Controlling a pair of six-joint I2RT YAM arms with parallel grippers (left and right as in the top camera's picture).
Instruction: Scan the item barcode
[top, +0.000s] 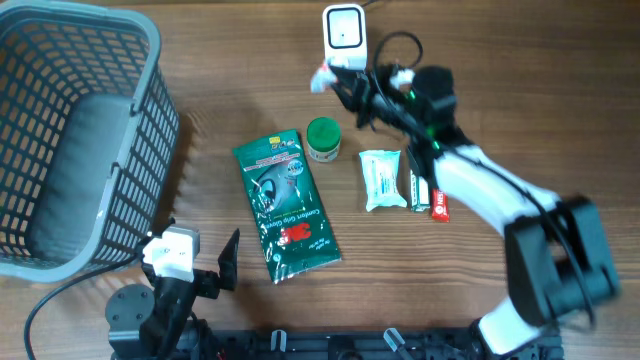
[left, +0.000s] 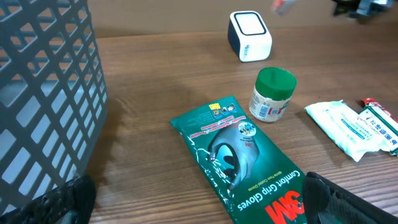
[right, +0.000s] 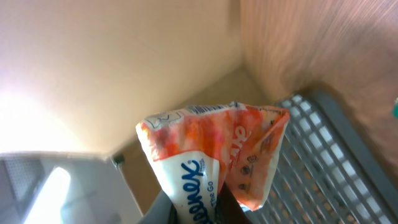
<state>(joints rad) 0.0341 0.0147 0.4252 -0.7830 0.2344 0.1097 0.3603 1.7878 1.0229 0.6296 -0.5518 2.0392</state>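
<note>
My right gripper (top: 345, 88) is shut on an orange and white Kleenex tissue pack (top: 322, 76), raised just below the white barcode scanner (top: 344, 35) at the table's far edge. In the right wrist view the tissue pack (right: 211, 155) fills the middle and sticks up from between the jaws (right: 211, 211). The left wrist view shows the scanner (left: 250, 36) upright at the back. My left gripper (top: 195, 262) stands open near the front left, its gap (left: 199, 205) over the wood by the corner of a green gloves pack (left: 242, 155), with nothing between the fingers.
A grey basket (top: 70, 130) stands at the left. The green gloves pack (top: 285, 205) lies mid-table. Near it are a green-lidded jar (top: 322, 140), a white wipes pack (top: 382, 180) and small bars (top: 430, 195).
</note>
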